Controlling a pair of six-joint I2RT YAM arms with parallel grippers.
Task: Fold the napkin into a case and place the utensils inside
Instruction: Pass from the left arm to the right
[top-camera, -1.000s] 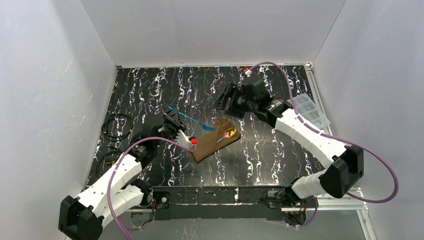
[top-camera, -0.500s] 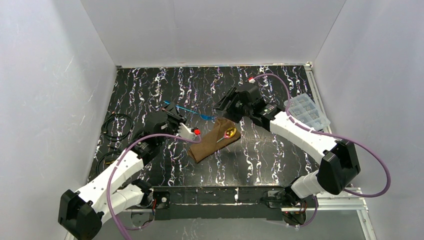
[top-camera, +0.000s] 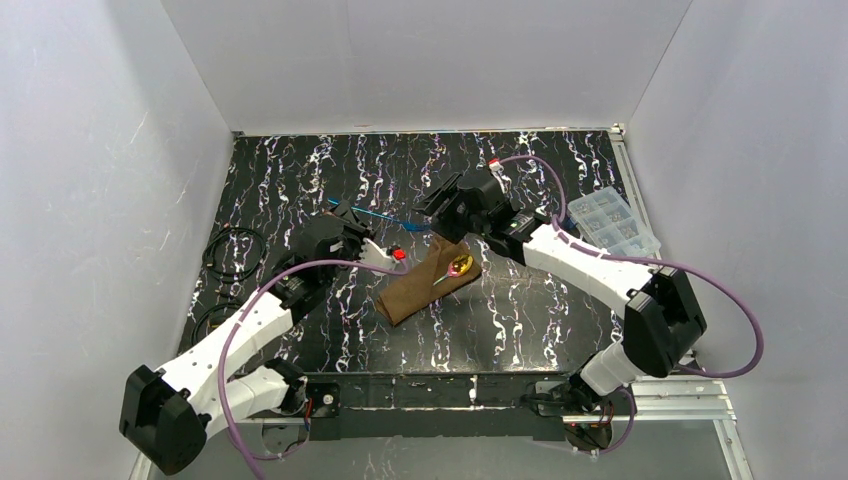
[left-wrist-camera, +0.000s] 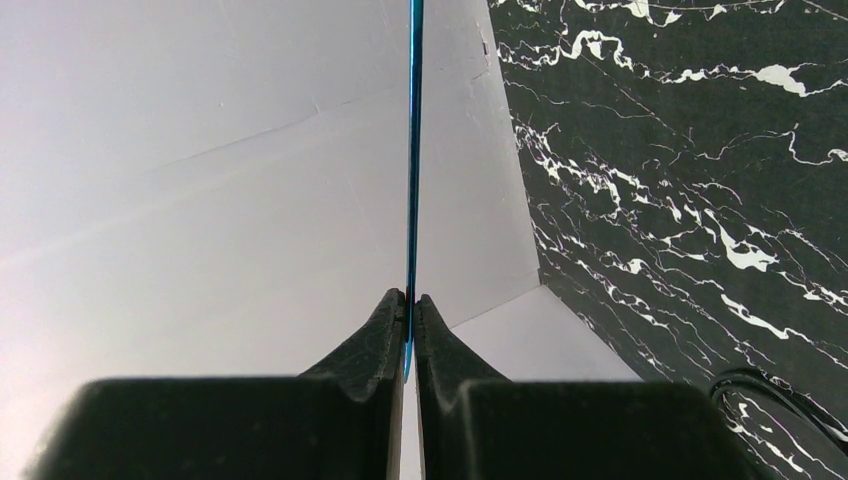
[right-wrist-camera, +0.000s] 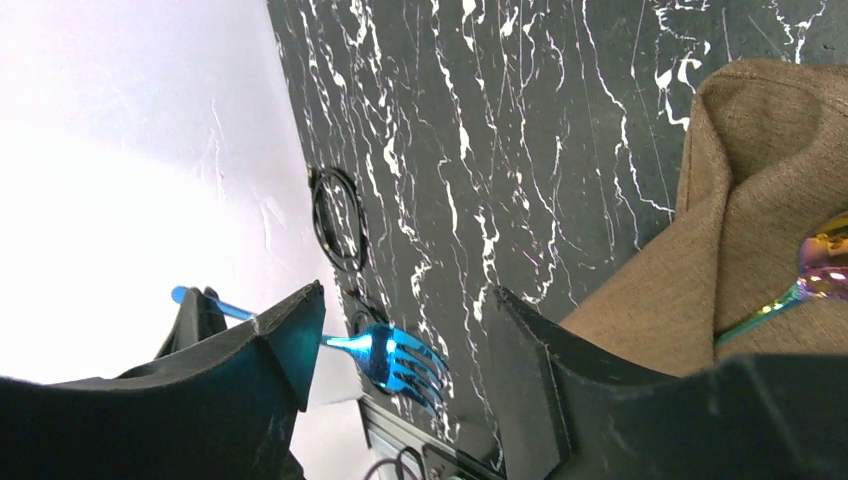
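The brown case (top-camera: 428, 282) lies folded on the black marble table, a gold-pink spoon (top-camera: 459, 265) resting in its upper end. My left gripper (top-camera: 345, 222) is shut on the handle of a shiny blue fork (top-camera: 388, 218), held above the table left of the case. In the left wrist view the fork (left-wrist-camera: 411, 150) is edge-on between the closed jaws (left-wrist-camera: 411, 303). My right gripper (top-camera: 433, 214) is open, with the fork's tines (right-wrist-camera: 405, 362) between its spread jaws (right-wrist-camera: 408, 295), touching neither. The case (right-wrist-camera: 760, 200) and spoon (right-wrist-camera: 822, 272) lie just in front of it.
A clear plastic compartment box (top-camera: 612, 222) stands at the table's right edge. Black cable coils (top-camera: 232, 248) lie at the left edge, also showing in the right wrist view (right-wrist-camera: 338, 215). White walls enclose the table on three sides.
My right gripper has moved left and down until its open jaws stand around the fork's tines. My left gripper has shifted slightly toward the back, still holding the fork.
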